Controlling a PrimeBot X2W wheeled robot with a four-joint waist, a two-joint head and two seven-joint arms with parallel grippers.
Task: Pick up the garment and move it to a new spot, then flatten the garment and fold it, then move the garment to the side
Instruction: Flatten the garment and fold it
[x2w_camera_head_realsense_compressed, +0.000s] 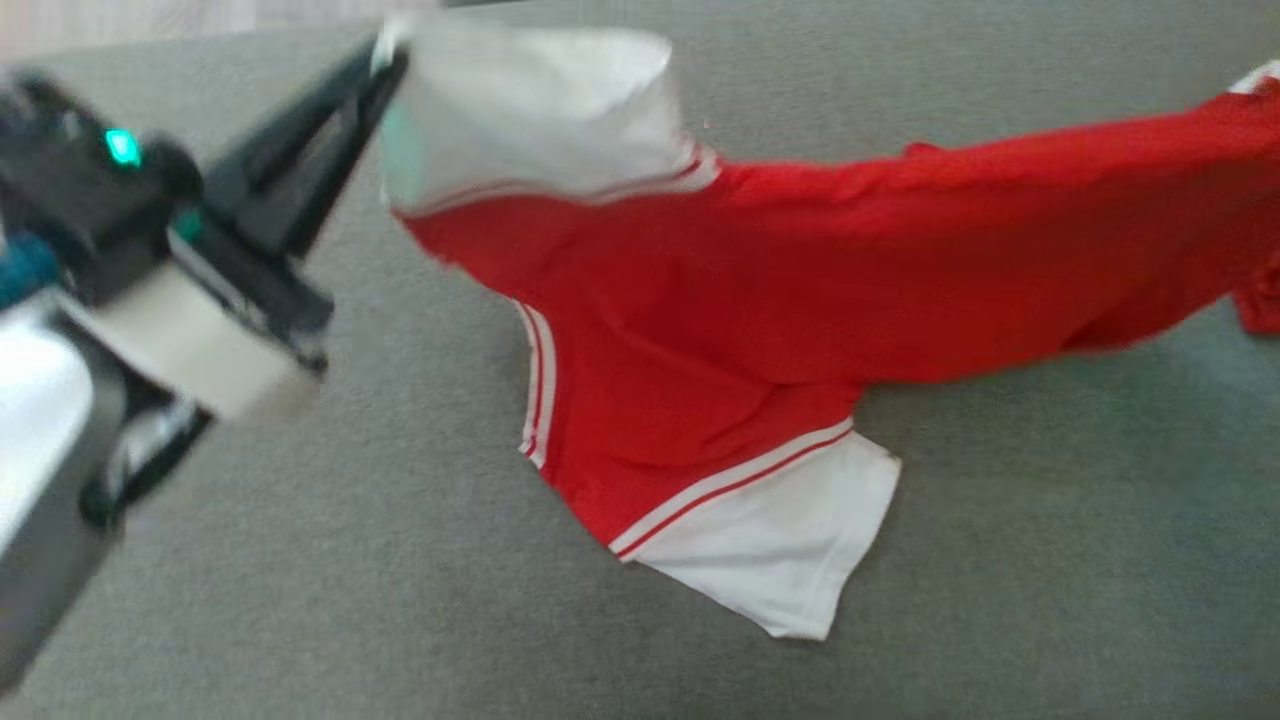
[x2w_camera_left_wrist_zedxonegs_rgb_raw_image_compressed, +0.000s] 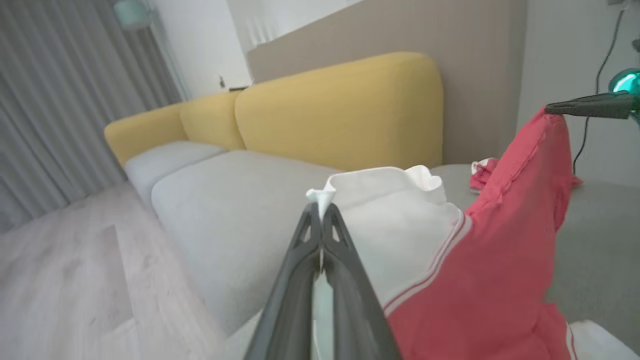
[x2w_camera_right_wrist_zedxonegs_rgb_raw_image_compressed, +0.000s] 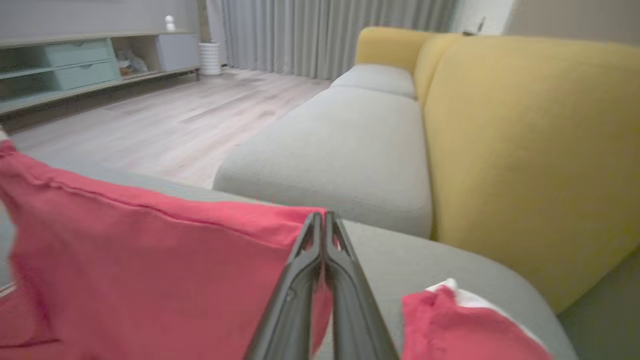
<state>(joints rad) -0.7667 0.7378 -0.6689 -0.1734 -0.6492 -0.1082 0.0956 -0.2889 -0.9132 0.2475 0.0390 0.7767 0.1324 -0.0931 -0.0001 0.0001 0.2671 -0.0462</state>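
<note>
- Garment (x2w_camera_head_realsense_compressed: 720, 330): red with white sleeves, stretched between both grippers and hanging over the grey cushion (x2w_camera_head_realsense_compressed: 300, 600).
- Left gripper (x2w_camera_left_wrist_zedxonegs_rgb_raw_image_compressed: 322, 212): above the cushion, jaws pinched tight on a white sleeve's edge.
- Right gripper (x2w_camera_right_wrist_zedxonegs_rgb_raw_image_compressed: 324, 220): above the cushion, jaws pinched tight on the garment's red edge.

Garment (x2w_camera_head_realsense_compressed: 720, 330): soft matt cloth. Seat (x2w_camera_head_realsense_compressed: 1000, 560): rough matt woven fabric. Fingers (x2w_camera_left_wrist_zedxonegs_rgb_raw_image_compressed: 295, 285): dark matt plastic.

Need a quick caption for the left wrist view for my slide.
Shut left gripper holds the red garment by its white sleeve, right gripper pinches the far edge, yellow sofa behind.
</note>
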